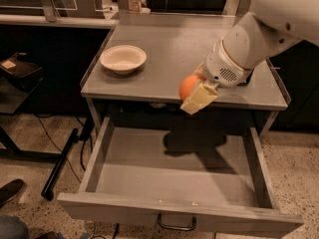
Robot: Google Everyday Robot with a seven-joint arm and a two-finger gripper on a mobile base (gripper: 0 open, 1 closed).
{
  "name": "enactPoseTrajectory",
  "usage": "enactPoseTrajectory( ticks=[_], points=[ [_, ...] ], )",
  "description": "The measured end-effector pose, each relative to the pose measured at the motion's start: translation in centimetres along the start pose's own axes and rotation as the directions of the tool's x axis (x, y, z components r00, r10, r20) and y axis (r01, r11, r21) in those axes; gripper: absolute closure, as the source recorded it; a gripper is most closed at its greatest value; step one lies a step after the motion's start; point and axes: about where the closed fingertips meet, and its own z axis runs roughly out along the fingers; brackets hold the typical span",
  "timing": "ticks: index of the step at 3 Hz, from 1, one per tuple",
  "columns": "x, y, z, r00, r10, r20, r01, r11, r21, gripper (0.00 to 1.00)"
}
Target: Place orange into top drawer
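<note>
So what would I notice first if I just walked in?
The big white arm and its gripper, holding the orange over the table's front edge. Right below, the drawer is pulled wide open. A white bowl sits on the table's left.
</note>
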Motion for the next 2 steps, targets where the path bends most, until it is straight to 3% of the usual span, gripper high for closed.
enactPoseTrajectory(
  ticks=[1,2],
  points=[
    [2.6,2.6,1.6,0.996,0.086,0.003,-0.086,0.9951,-0.048,1.00],
    [5.9,5.9,4.7,0.982,0.188,0.002,-0.186,0.9751,-0.120,1.00]
  ],
)
